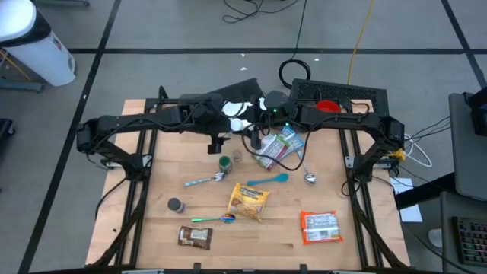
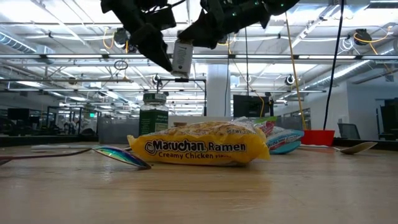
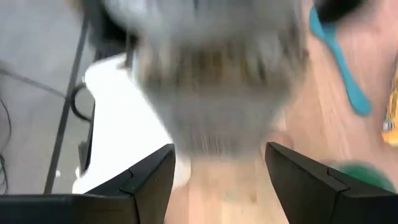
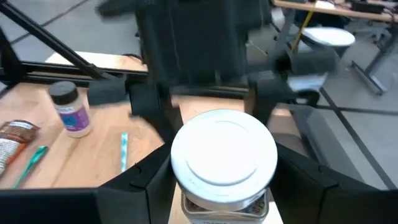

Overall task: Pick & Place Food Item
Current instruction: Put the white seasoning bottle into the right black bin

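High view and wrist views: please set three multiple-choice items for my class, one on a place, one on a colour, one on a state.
1. The ramen packet lies
A. on the table
B. in a gripper
C. on the floor

2. The jar has a lid that is
A. red
B. green
C. white

3. The jar is
A. standing on the wood
B. held aloft in the right gripper
C. lying tipped over

Answers:
1. A, as the high view shows the packet flat on the wood.
2. C, as the right wrist view looks straight at the white top.
3. B, as the jaws close on its sides and the low view shows it well above the table.
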